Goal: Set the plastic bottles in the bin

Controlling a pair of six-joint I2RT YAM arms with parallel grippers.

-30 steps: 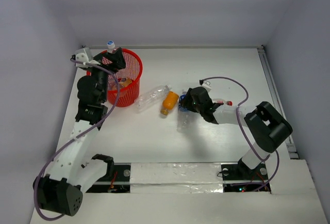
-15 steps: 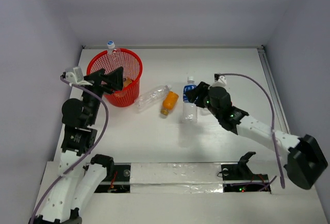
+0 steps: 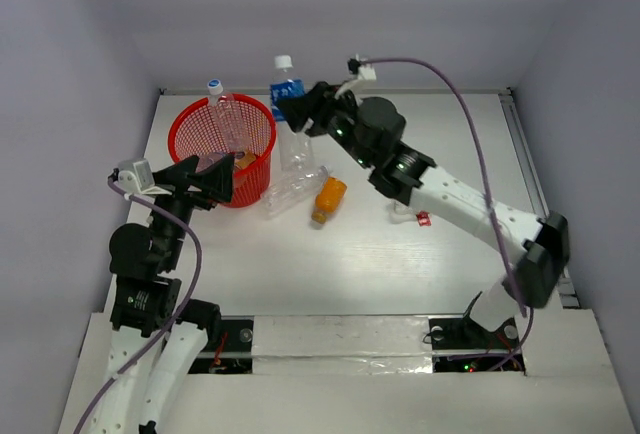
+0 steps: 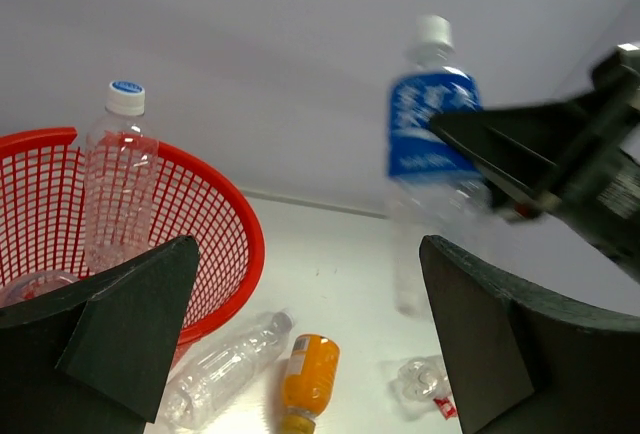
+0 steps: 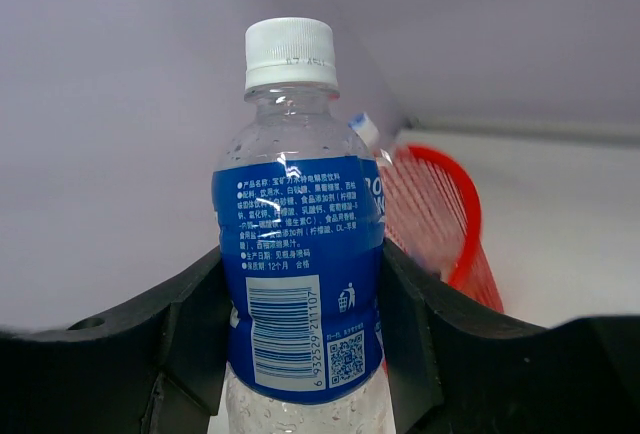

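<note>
Gripping a blue-labelled bottle [image 3: 287, 92] around its middle, the right tool [image 3: 300, 112] holds it upright in the air, white cap on top. Its two dark fingers [image 5: 195, 324] press against the label from either side. In the top view this bottle hangs just beside the far right rim of the bin [image 3: 181, 124], over the bench [image 3: 400, 274] rather than over the basket's mouth.

The left tool [image 3: 205, 179] is spread wide with nothing between its fingers [image 4: 130, 324], and sits at the near side of the bin.

Inside the bin, a clear bottle with a blue-and-white cap [image 3: 218, 104] stands upright against the far wall, its neck above the rim.

Three bottles lie on the bench to the right of the bin. A plain clear bottle [image 3: 295, 186] is nearest it, and an orange bottle [image 3: 327, 199] lies just beside that one. A clear bottle with a red label [image 3: 418, 217] lies well apart, partly hidden under the right arm.
</note>
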